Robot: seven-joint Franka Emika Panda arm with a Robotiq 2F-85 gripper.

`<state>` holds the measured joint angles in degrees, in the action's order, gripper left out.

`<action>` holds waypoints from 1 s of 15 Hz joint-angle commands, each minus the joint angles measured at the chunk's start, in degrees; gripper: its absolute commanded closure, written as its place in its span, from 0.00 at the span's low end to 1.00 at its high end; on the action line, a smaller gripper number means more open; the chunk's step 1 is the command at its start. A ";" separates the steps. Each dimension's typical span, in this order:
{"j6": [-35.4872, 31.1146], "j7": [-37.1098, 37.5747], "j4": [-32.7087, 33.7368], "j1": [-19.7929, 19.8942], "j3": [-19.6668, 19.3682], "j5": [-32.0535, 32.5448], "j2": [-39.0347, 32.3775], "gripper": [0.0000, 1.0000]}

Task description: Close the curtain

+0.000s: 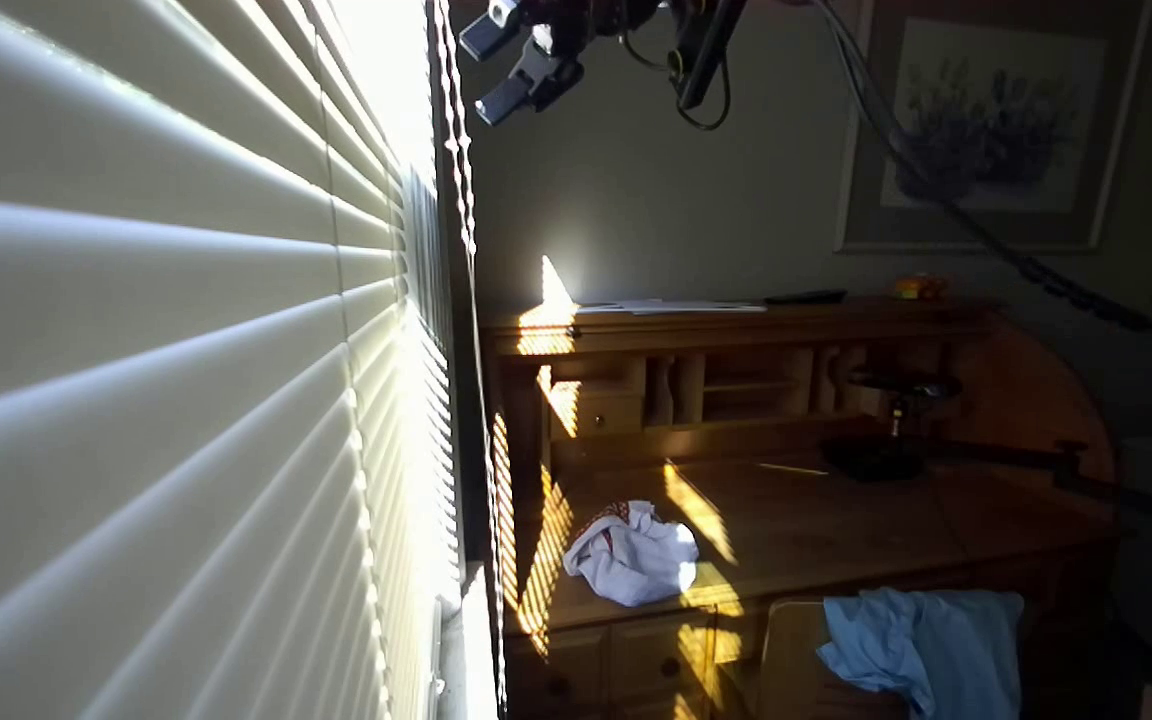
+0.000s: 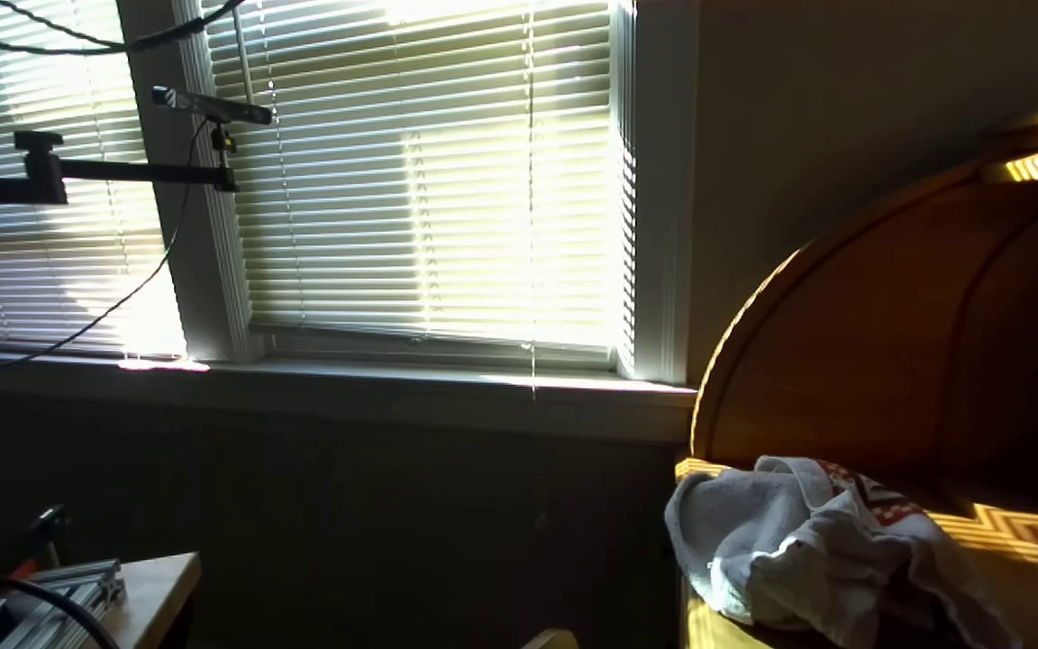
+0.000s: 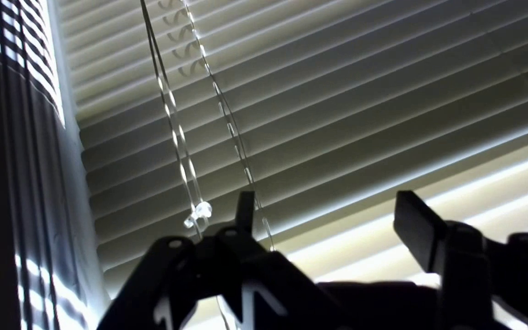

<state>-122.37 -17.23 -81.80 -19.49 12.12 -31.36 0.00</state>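
Note:
The curtain is a white slatted blind, seen in both exterior views and behind the fingers in the wrist view. Its bottom edge hangs a little above the sill, and light comes between the slats. Two thin cords with a clear knob hang in front, left of the gripper; another cord passes behind the left finger. My gripper is open, with nothing held between its fingers. At the top of an exterior view, it stands just right of the hanging cords.
A wooden rolltop desk with a crumpled white cloth stands below the gripper. A blue cloth hangs over a chair. A camera on a black bar and loose cables lie before the windows. The sill juts out under the blind.

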 commanded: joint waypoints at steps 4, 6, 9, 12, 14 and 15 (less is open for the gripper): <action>2.90 21.32 -15.82 2.04 1.93 10.76 15.11 0.00; 5.41 25.81 -19.31 2.95 2.43 12.84 17.90 0.00; 8.46 31.72 -24.48 4.55 3.01 15.13 21.19 0.00; 9.94 37.89 -29.31 6.53 3.64 17.13 23.79 0.00; 9.93 35.62 -26.19 5.99 3.29 15.56 20.77 0.00; 10.06 36.97 -27.49 6.49 3.44 15.99 21.42 0.00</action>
<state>-112.52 19.87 -109.62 -13.54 15.11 -15.19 21.53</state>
